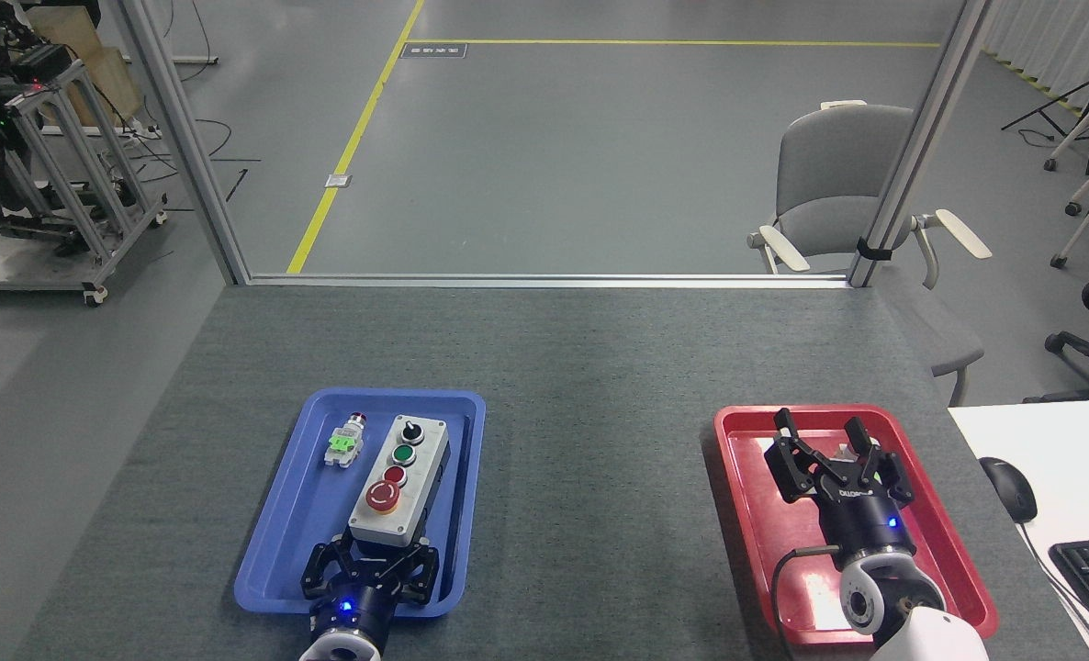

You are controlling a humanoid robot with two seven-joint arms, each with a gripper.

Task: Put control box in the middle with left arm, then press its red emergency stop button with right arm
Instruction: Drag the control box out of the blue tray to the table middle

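**Control box gripped at its near end inside the blue tray**

Two trays are seen on the dark-grey felt desk [590, 441]. In the blue tray [292, 514], at the left, the control box [399, 477] is held lengthwise, still lying flat. A black knob, a green button, a small red button and the red emergency stop button [383, 495] are carried in a row on its lid. A small loose white-and-green switch part [345, 442] is laid just beside the box, towards the tray's far left corner.

The left pincer [375, 551] is closed around the near end of the box, with a claw on either side. The claw tips are hidden by the box, so the exact contact cannot be made out. Most of the left arm is cut off by the lower edge.

The red tray [746, 496], at the right, is occupied by the right pincer [825, 439], whose claws are spread apart. A small pale item behind the claws is largely hidden and cannot be identified. The middle of the desk is left bare.
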